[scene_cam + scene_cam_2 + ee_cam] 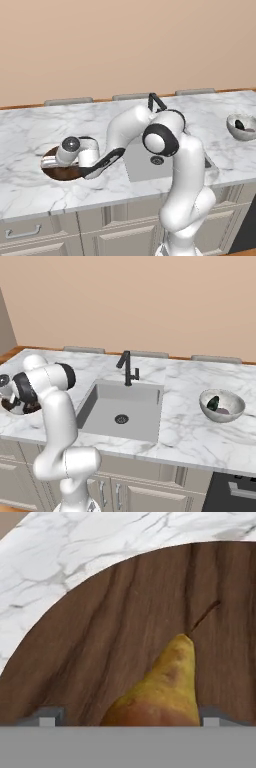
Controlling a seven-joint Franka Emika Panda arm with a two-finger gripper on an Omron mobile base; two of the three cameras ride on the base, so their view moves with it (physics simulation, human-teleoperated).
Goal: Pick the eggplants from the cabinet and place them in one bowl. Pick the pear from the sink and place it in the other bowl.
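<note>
Hand view has the pear (160, 689) lying on the wooden bowl (100, 642) floor, stem pointing away, its wide end between the two fingers (45, 716), which stand spread wide at either side and clear of its skin, marble bench (75, 552) beyond the rim.

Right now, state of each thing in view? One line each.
Pear: lying in the wooden bowl, between the tool's fingertips, stem pointing away.
Wooden bowl: on the counter, holds the pear.
Tool: open, jaws either side of the pear.
White bowl: holds dark items.
Sink: empty.
</note>
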